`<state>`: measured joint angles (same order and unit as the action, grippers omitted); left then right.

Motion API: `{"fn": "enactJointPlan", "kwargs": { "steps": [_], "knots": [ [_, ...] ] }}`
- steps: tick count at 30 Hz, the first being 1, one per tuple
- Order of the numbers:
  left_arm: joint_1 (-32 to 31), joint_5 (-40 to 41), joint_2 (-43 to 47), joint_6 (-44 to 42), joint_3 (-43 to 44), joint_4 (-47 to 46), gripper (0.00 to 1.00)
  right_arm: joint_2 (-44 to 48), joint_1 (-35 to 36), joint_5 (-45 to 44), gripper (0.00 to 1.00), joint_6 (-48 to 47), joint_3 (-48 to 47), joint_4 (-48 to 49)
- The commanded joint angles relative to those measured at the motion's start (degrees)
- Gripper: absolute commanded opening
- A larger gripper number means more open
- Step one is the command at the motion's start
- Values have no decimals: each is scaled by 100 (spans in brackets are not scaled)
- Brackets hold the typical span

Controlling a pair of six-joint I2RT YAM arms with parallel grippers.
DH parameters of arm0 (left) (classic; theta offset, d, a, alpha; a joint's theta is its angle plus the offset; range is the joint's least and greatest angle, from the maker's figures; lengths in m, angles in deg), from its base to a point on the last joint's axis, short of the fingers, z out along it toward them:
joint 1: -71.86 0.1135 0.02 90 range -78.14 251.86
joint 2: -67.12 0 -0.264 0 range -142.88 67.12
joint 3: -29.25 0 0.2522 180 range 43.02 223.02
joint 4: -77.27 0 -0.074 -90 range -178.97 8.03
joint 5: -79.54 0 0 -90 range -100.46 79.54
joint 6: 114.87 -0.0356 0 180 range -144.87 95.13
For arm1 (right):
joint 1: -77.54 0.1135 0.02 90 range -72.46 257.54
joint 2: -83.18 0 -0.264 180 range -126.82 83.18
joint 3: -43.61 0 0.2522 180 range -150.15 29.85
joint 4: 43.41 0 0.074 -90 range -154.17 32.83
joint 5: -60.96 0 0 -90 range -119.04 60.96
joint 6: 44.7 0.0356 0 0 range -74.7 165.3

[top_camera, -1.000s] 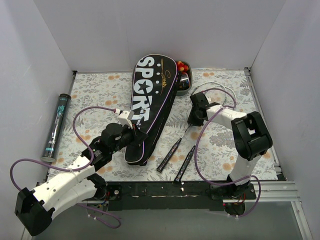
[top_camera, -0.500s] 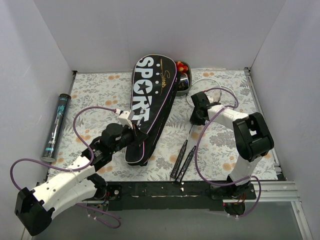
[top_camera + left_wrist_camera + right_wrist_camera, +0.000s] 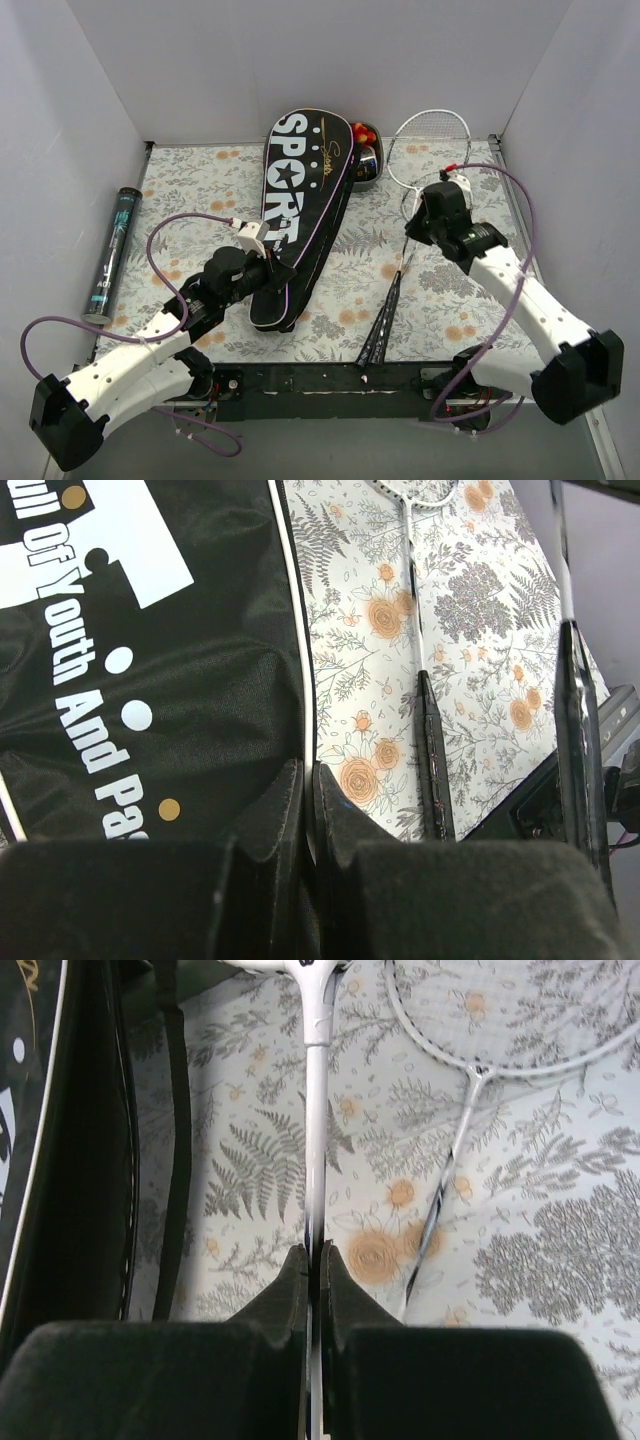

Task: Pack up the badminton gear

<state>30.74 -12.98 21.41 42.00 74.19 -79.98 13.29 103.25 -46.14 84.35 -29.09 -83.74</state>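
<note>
Left claw (image 3: 310, 780) pinches the edge of the black SPORT cover (image 3: 300, 200) on the floral worktop (image 3: 190, 190); right claw (image 3: 316, 1260) clamps the first racket (image 3: 317, 1110) by its shaft, with the second racket (image 3: 448, 1185) lying just beside it.

We see a floral-print cloth (image 3: 190, 190) covering the table, boxed in by plain white walls (image 3: 300, 60). A dark tube (image 3: 110, 255) with teal lettering lies along the cloth's left edge. At the far side sits a grey tray (image 3: 368, 160), partly hidden, holding red and yellow toy food (image 3: 366, 133). A black rail (image 3: 330, 378) runs along the near edge.
</note>
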Motion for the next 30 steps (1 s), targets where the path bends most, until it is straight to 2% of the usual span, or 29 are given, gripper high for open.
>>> {"fn": "enactJointPlan", "kwargs": {
  "steps": [1, 5, 11, 17, 23, 30],
  "knots": [
    [-54, 24, 10, -113, 134, -82, 0, 1122, 74, 93, 1, -55, 654, -393],
    [-54, 24, -16, -104, 204, -64, 0, 1977, 109, 566, 1, -29, 1190, -735],
    [-62, -11, -61, 28, 397, -91, 0, 2831, 364, 1303, 1, -64, 1411, -1140],
    [-71, -11, -236, 107, 529, -91, 0, 2814, 645, 2193, 1, -117, 1341, -1141],
    [-71, -11, -376, 177, 688, -170, 0, 2674, 1181, 2203, 1, 111, 1394, -974],
    [-80, -3, -473, 186, 714, -267, 0, 2287, 1998, 1781, 1, 436, 1455, -657]
  ]
}}
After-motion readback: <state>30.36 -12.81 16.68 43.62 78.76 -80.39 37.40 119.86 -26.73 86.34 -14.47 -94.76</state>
